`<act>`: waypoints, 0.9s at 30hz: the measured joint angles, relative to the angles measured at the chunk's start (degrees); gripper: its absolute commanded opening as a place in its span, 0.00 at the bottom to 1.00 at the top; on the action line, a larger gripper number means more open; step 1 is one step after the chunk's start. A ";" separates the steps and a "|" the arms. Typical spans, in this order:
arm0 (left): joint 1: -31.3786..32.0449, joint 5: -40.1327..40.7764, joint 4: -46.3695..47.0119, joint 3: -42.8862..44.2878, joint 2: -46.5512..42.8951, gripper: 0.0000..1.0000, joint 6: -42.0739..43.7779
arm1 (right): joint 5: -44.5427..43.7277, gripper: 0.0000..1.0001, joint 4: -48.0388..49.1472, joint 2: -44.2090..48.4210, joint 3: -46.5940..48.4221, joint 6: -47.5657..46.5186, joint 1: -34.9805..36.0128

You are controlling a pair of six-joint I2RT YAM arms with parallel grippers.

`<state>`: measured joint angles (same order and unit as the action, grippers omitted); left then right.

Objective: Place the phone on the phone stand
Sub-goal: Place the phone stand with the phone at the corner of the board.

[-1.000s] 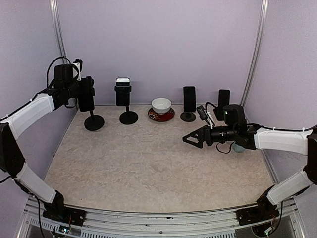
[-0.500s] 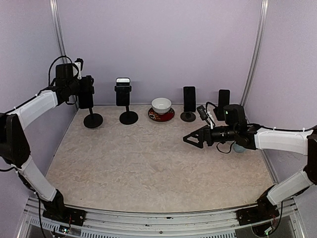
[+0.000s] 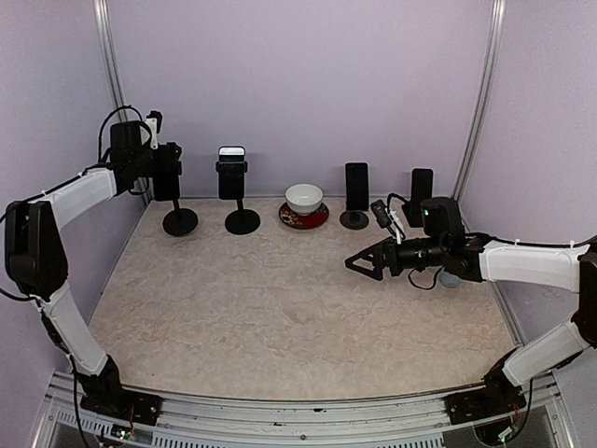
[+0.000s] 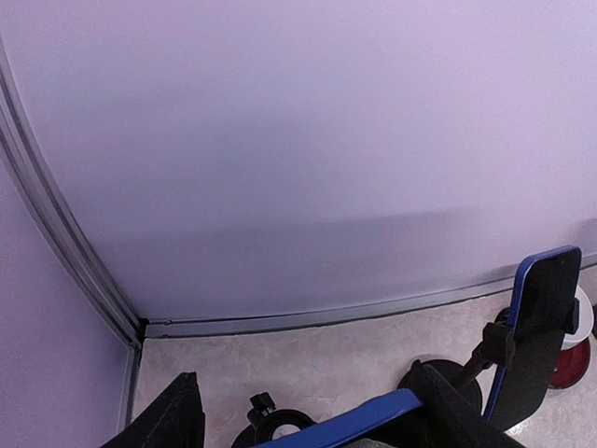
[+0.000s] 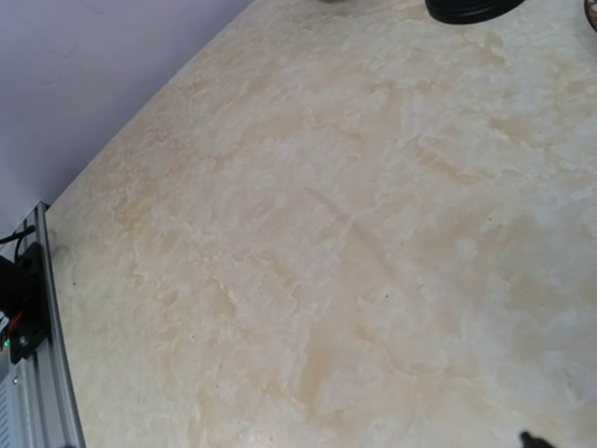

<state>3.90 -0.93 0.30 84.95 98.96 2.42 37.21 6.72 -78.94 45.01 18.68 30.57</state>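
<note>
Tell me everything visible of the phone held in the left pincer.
The dark flat phone with a blue edge is a thin rectangular slab, black-faced from overhead, its rim glossy blue in the wrist view. It stands roughly upright, gripped between the fingers of the left pincer, at the back left of the marbled table near the lilac wall. It is at the head of the black round-based phone stand, against the stand's cradle.
</note>
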 measured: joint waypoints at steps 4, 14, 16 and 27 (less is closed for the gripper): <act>-0.63 -2.05 0.31 1.88 2.12 0.51 0.42 | -0.20 1.00 -0.02 -0.02 0.00 -0.04 0.00; -3.78 -5.03 1.01 4.57 5.16 0.50 0.96 | -0.20 1.00 -0.20 -1.42 0.02 -0.02 0.00; -4.37 -5.55 1.03 4.57 5.60 0.50 1.11 | -0.20 1.00 -0.26 -1.44 0.04 -0.04 -0.02; -7.21 -9.55 2.69 4.57 8.33 0.51 0.63 | -0.20 1.00 -0.50 -1.57 0.09 -0.02 -0.02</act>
<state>-3.31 -10.48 2.98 89.52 107.28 3.05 37.01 6.22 -80.51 45.10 18.65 30.55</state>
